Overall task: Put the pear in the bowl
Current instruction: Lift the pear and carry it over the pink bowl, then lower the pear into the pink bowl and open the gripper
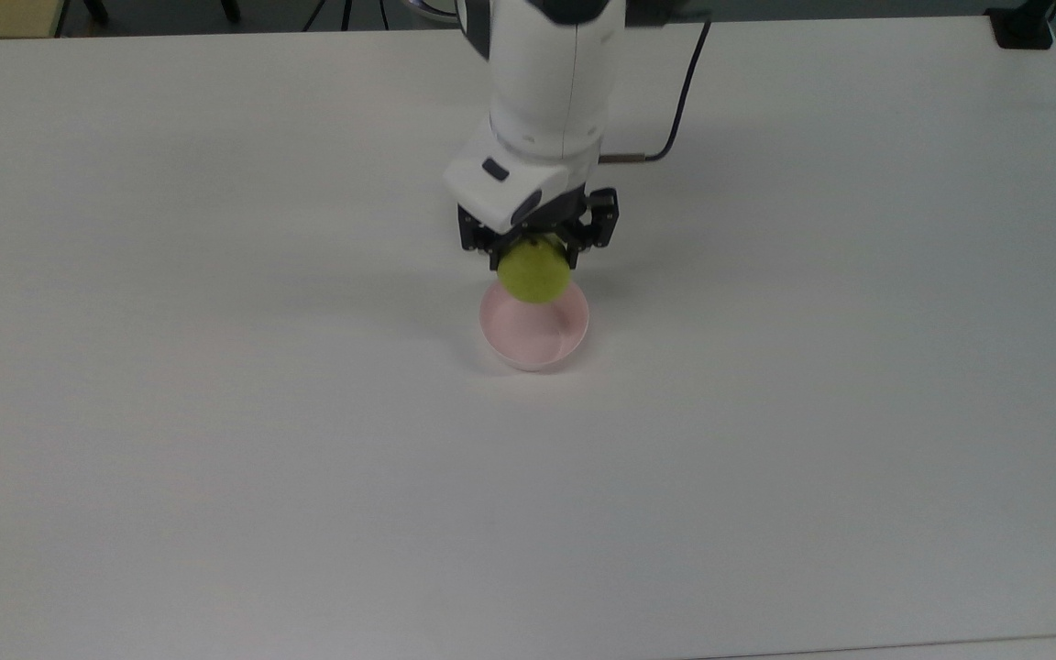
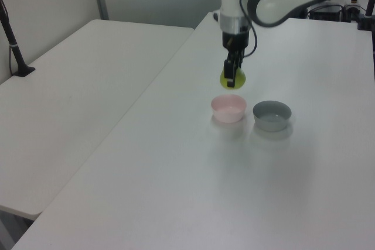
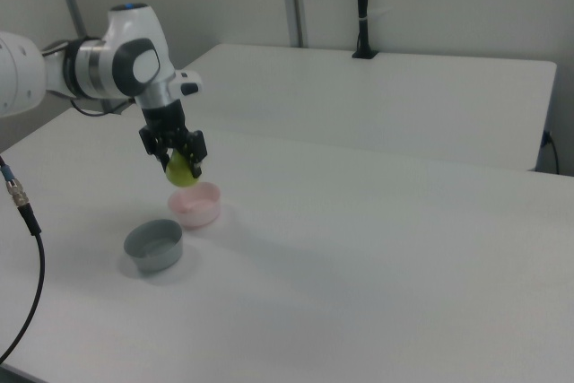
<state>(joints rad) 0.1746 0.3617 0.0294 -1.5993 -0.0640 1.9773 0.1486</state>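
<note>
The gripper [image 1: 537, 249] is clamping the pear [image 1: 534, 273] between its two fingers and carrying it in the air; the fruit is hanging below the fingertips, clear of the table [image 1: 216, 412]. The step in hand is judged to be the transport phase nearing its end, with release not yet made.

The bowl [image 1: 537, 339] is sitting directly below the gripper and slightly toward the near edge in the top view. In the left view the pear [image 2: 232, 78] is hovering just above the bowl [image 2: 228, 109], with a visible gap between them. In the right view the pear [image 3: 182, 170] is likewise hanging above the bowl's rim [image 3: 197, 204], not touching it.

The next move is judged to call for a small shift to centre the fruit over the cavity, a short descent, then parting the fingers.

Materials and shapes:
- The pear is roundish, yellow-green, with a smooth matte skin; being rounded, it is likely to roll on landing.
- The bowl is small, round and pale pink, with a glossy interior.
- A grey bowl [image 2: 272, 115] of like size is standing just beside the pink one, to one side of the gripper and below it.
- The table is flat, white and plain.
</note>
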